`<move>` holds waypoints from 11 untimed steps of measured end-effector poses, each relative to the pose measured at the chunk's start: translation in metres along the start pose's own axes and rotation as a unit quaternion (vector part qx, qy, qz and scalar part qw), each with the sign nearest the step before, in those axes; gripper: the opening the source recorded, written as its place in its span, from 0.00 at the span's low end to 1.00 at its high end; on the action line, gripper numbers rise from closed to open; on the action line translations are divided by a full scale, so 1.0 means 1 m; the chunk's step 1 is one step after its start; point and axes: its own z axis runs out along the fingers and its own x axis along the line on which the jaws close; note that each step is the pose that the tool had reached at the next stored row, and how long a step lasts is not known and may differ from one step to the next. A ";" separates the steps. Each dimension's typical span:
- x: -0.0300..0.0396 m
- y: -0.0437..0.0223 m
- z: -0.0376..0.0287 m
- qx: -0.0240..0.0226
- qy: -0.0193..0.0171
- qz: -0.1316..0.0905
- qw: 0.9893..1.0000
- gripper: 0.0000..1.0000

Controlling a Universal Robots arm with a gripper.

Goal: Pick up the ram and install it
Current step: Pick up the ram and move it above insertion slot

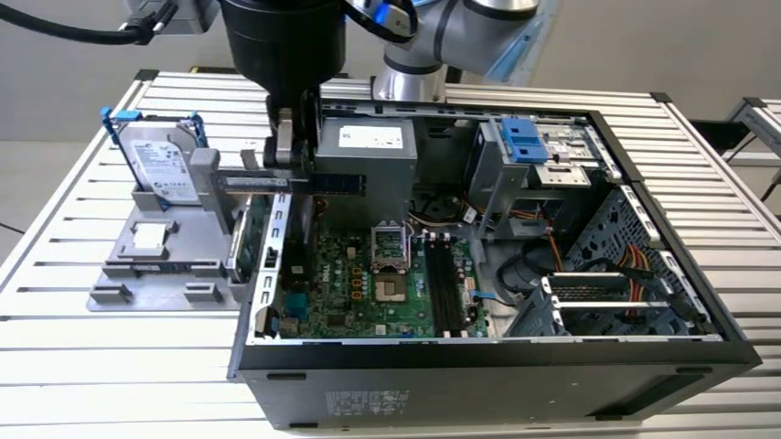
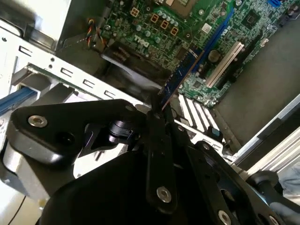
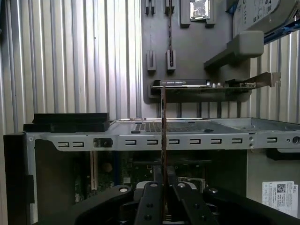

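We are seeing the arm (image 1: 287,46) reaching straight down over the case (image 1: 488,384) rim, fingers (image 1: 283,137) clamping the ram (image 1: 336,184) level; the second wrist view is showing the motherboard (image 2: 154,18) beyond it.

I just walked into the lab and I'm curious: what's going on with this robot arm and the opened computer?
The arm's black gripper is shut on a long, thin, dark ram stick. It holds the stick roughly level in the air by the wall of the open black computer case on the exterior view's left. The stick is above the green motherboard and not yet seated. A silver hard drive with blue rails stands on a grey holder beside the case.
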 end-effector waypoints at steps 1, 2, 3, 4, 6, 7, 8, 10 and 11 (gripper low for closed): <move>-0.0001 -0.0024 -0.0001 0.000 0.000 0.000 1.000 0.00; -0.0002 -0.0046 -0.0002 0.000 0.000 0.000 1.000 0.00; -0.0002 -0.0067 -0.0003 0.000 0.000 0.000 1.000 0.00; -0.0003 -0.0088 -0.0004 0.000 0.000 0.000 1.000 0.00; -0.0004 -0.0131 -0.0006 0.000 0.000 0.000 1.000 0.00; -0.0005 -0.0153 -0.0006 0.000 0.000 0.000 1.000 0.00; -0.0005 -0.0174 -0.0008 0.000 0.000 0.000 1.000 0.00; -0.0007 -0.0215 -0.0009 0.000 0.000 0.000 1.000 0.00; -0.0007 -0.0236 -0.0010 0.000 0.000 0.000 1.000 0.00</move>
